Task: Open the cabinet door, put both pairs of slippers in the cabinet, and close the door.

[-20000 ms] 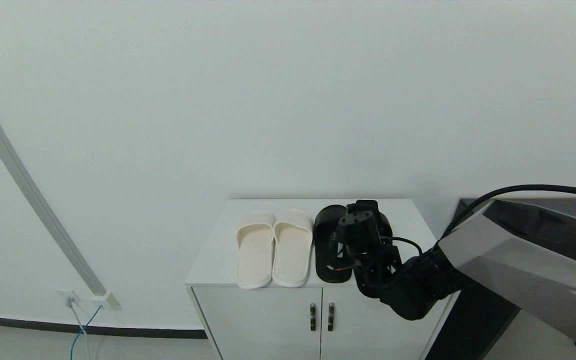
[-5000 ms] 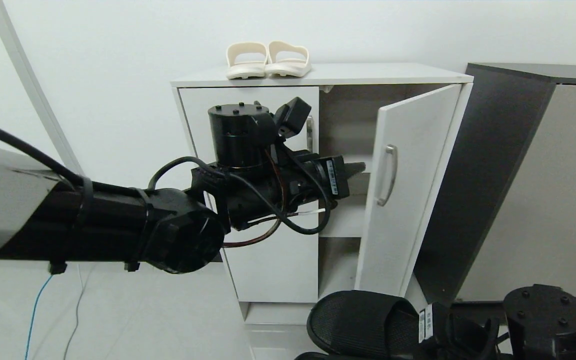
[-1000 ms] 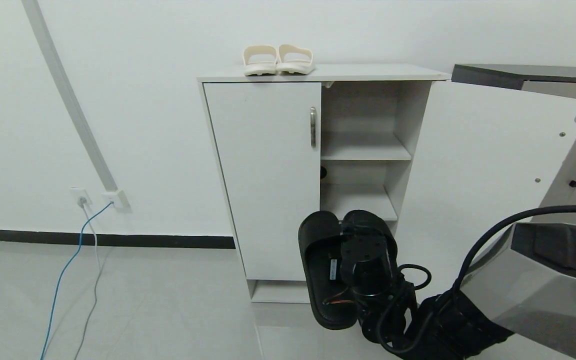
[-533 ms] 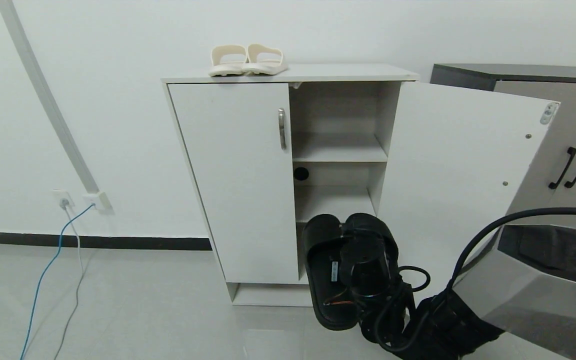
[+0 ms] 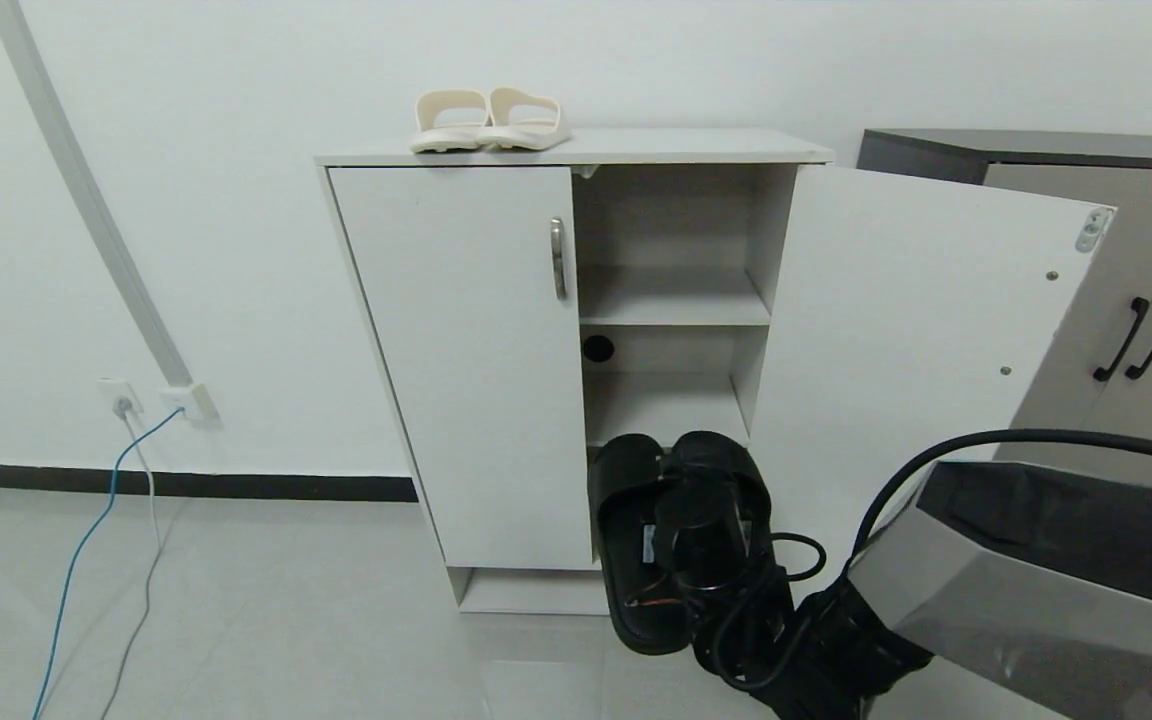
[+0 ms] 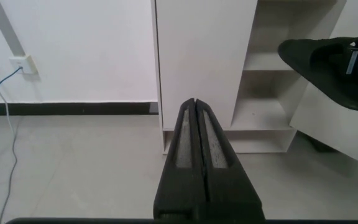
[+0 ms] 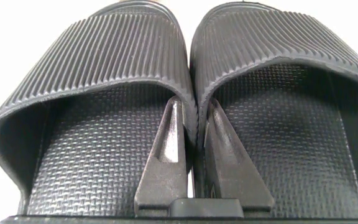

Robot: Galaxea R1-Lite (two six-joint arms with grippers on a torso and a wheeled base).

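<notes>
The white cabinet [image 5: 456, 350] stands with its right door [image 5: 896, 340] swung wide and its left door shut. A cream pair of slippers [image 5: 488, 120] rests on its top. My right gripper [image 7: 191, 149] is shut on the black pair of slippers [image 5: 636, 540], one finger [image 7: 166, 149] inside each shoe, pinching the two inner walls together. In the head view the black pair hangs in front of the cabinet's lowest opening, toes toward it. My left gripper [image 6: 194, 143] is shut on nothing, low over the floor before the cabinet; the black slippers [image 6: 334, 68] show beyond it.
Two bare shelves [image 5: 674, 300] sit inside the open half. A grey cabinet [image 5: 1116, 300] with black handles stands right behind the open door. Wall sockets with a blue cable [image 5: 86, 540] are at the left, above open floor.
The right gripper has carried the black slippers slightly closer to the bottom opening. The head view shifted left a second ago, then held nearly still.
</notes>
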